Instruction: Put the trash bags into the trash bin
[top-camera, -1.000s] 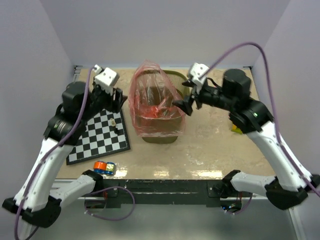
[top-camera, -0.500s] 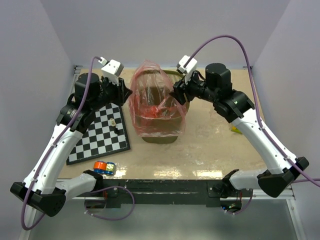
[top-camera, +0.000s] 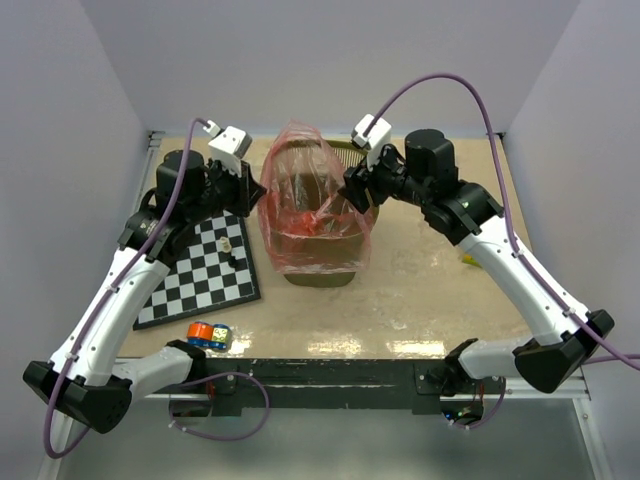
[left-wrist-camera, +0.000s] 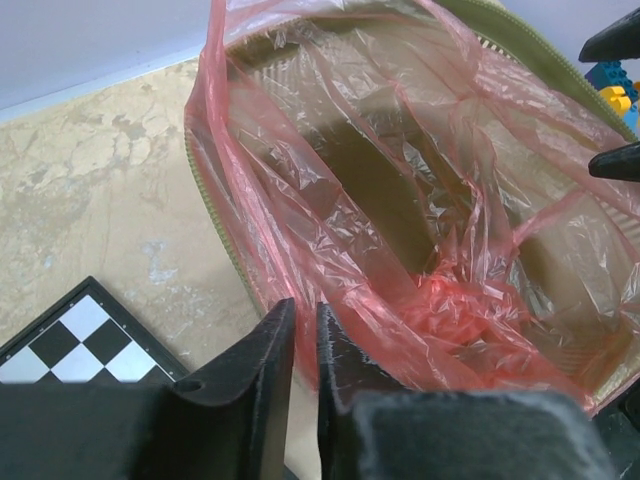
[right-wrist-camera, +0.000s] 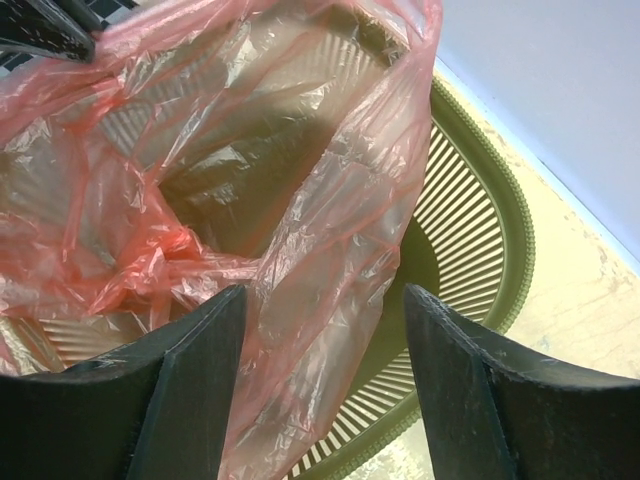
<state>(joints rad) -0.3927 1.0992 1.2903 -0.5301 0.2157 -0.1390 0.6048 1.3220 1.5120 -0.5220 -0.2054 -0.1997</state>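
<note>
The trash bin (top-camera: 322, 277), an olive-green mesh basket, stands mid-table with a wide red-pink trash bag (top-camera: 310, 200) draped over and into it. A crumpled red wad lies at the bottom (left-wrist-camera: 450, 305). My left gripper (top-camera: 255, 193) is at the bag's left edge. In the left wrist view its jaws (left-wrist-camera: 303, 305) are pinched on the pink film (left-wrist-camera: 400, 180) beside the bin's rim (left-wrist-camera: 520, 40). My right gripper (top-camera: 352, 190) is at the bag's right edge. It stands open (right-wrist-camera: 325, 292), with a fold of the bag (right-wrist-camera: 330, 230) hanging between its fingers over the bin (right-wrist-camera: 470, 230).
A chessboard (top-camera: 200, 270) with small pieces (top-camera: 228, 245) lies left of the bin. Toy blocks (top-camera: 208, 335) sit near the front edge. A yellow item (top-camera: 470, 258) shows under the right arm, and blue and yellow blocks (left-wrist-camera: 610, 85) lie beyond the bin. Walls enclose the table on three sides.
Both arms have swung inward to the bag. The left jaws have closed on its left edge. The right jaws have narrowed a little and now straddle its right edge.
</note>
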